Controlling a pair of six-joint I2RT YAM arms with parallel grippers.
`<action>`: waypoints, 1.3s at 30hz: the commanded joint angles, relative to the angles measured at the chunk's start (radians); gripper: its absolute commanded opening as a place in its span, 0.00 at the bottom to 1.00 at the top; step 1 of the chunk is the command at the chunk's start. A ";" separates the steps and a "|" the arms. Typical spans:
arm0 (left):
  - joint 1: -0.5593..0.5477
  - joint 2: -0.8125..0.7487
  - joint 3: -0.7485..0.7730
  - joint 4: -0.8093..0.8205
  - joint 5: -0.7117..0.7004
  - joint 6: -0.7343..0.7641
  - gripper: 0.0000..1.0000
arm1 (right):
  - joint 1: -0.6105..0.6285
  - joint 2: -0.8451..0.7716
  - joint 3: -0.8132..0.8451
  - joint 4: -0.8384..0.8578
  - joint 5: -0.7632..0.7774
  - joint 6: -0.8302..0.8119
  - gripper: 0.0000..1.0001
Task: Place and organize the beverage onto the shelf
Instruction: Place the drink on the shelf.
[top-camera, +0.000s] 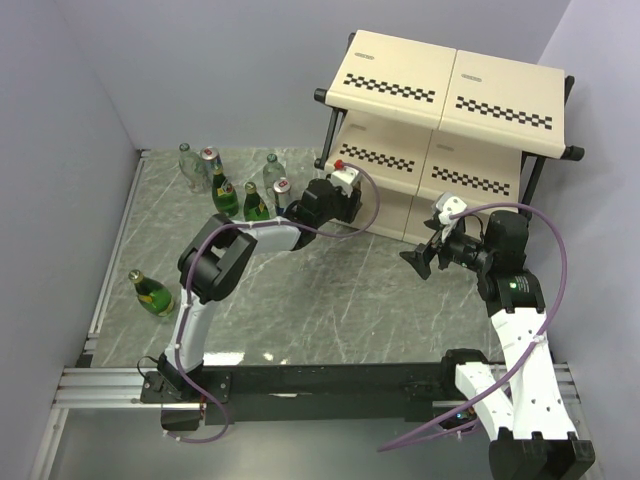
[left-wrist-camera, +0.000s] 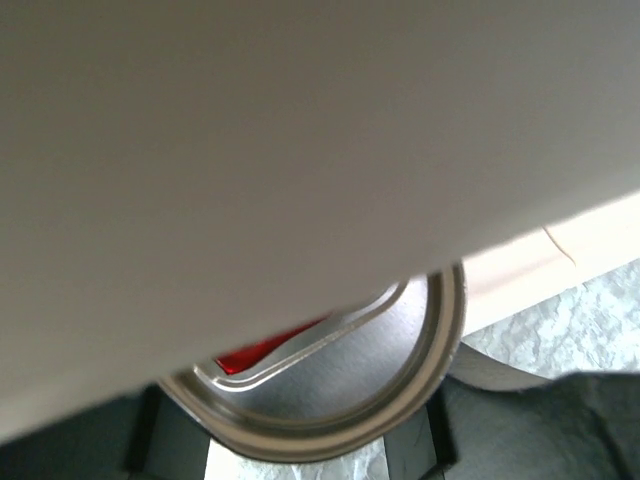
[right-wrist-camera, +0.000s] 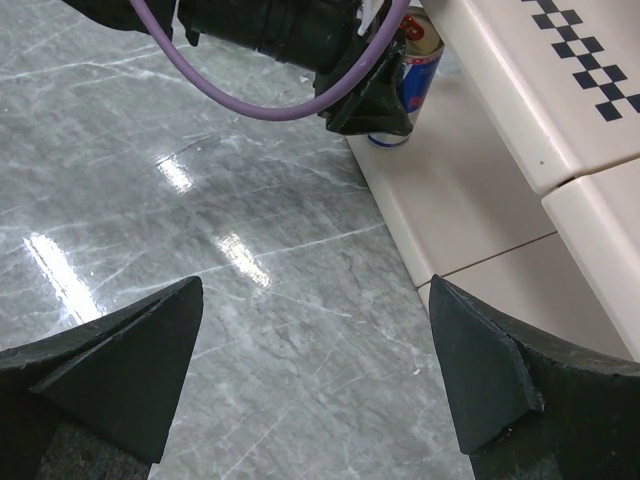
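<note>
My left gripper (top-camera: 343, 186) reaches under the shelf (top-camera: 450, 90) and is shut on a slim silver-and-blue can (right-wrist-camera: 416, 57). The can stands upright at the left end of the bottom board (right-wrist-camera: 470, 190). In the left wrist view its top with a red tab (left-wrist-camera: 340, 370) fills the gap between my dark fingers (left-wrist-camera: 415, 455), under a cream board (left-wrist-camera: 300, 130). My right gripper (top-camera: 428, 256) is open and empty above the marble floor (right-wrist-camera: 300, 300), beside the shelf's front edge. The other drinks stand in a group at the far left (top-camera: 240, 185).
The group holds two green bottles (top-camera: 225, 197), two clear bottles (top-camera: 190, 166) and two cans (top-camera: 210, 158). A third green bottle (top-camera: 150, 293) stands upright near the left edge. Grey walls close in on the left and far sides.
</note>
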 joint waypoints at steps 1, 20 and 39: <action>0.005 0.013 0.057 0.049 -0.052 -0.006 0.03 | -0.010 -0.012 0.034 0.013 -0.019 -0.004 1.00; 0.005 0.058 0.066 0.067 -0.097 -0.027 0.27 | -0.010 -0.010 0.036 0.013 -0.022 -0.005 1.00; 0.005 0.079 0.109 -0.005 -0.106 -0.050 0.48 | -0.016 -0.015 0.039 0.015 -0.016 -0.005 1.00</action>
